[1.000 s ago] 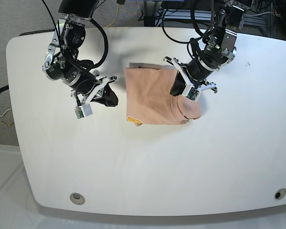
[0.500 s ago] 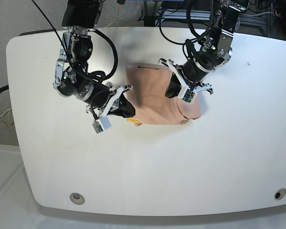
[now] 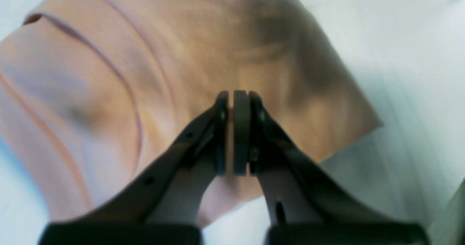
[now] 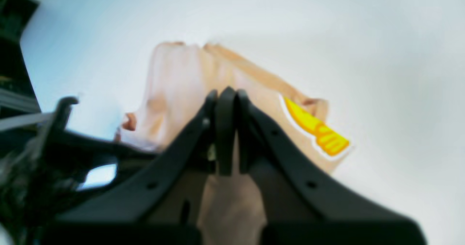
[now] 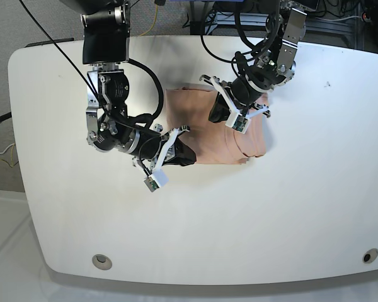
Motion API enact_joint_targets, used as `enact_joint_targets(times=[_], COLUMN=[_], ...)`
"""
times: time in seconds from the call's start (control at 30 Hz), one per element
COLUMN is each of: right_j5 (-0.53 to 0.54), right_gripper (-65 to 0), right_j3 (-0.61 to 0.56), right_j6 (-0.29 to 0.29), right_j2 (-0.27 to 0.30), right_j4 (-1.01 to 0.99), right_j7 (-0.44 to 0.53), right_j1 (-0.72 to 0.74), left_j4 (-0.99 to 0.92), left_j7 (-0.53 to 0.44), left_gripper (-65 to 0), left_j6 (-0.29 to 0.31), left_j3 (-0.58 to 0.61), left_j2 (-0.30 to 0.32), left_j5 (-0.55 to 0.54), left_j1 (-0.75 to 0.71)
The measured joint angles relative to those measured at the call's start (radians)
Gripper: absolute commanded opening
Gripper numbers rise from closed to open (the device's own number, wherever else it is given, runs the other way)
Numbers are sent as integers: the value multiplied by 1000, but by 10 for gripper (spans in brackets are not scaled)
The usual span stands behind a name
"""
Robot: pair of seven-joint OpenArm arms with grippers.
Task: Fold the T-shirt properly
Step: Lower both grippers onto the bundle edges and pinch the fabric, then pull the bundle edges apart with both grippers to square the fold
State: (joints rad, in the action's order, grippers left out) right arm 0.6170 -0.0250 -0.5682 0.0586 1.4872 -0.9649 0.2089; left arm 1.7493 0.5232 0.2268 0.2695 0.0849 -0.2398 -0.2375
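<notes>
White counter under everything, grey floor off at the edge. So the T-shirt is lying beneath both grippers, salmon-pink, folded into a compact bundle with layered, slightly wavy folds down one side. Bright yellow patch with a white outline near the right gripper. That one's closed, and the left gripper is closed too, over the shirt's broad flat part.

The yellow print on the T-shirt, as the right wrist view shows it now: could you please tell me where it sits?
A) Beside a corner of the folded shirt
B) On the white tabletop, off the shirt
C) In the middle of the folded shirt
A: the yellow print lies right by a corner of the folded T-shirt.
</notes>
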Motion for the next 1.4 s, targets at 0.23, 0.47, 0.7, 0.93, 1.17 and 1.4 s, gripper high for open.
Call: enact_joint_targets(times=[0.23,0.47,0.7,0.93,1.17,1.4], right_j5=[-9,-30,-187,-227,-220,-209], right_gripper=[-650,-650,-650,-650,-650,-650], right_j3=[-59,-120,-134,-131,-129,-53], right_j6=[3,2,-1,-1,2,-9], right_j2=[11,7,5,9,30,33], right_j4=[-111,-182,-228,-257,-249,-235], right_j7=[27,48,79,172,236,247], right_j1=[42,97,97,45,3,-47], left_j4=[-14,-92,-164,-217,-248,-250], left_j7=[-6,-27,-92,-162,-179,-174], left_gripper=[-646,-646,-646,-646,-646,-646], left_j6=[1,0,1,13,27,34], left_j3=[2,5,1,1,-3,-22], left_j2=[-31,-46,-37,-11,2,17], left_j5=[0,1,-1,-10,-23,-19], left_j1=[5,31,44,47,68,84])
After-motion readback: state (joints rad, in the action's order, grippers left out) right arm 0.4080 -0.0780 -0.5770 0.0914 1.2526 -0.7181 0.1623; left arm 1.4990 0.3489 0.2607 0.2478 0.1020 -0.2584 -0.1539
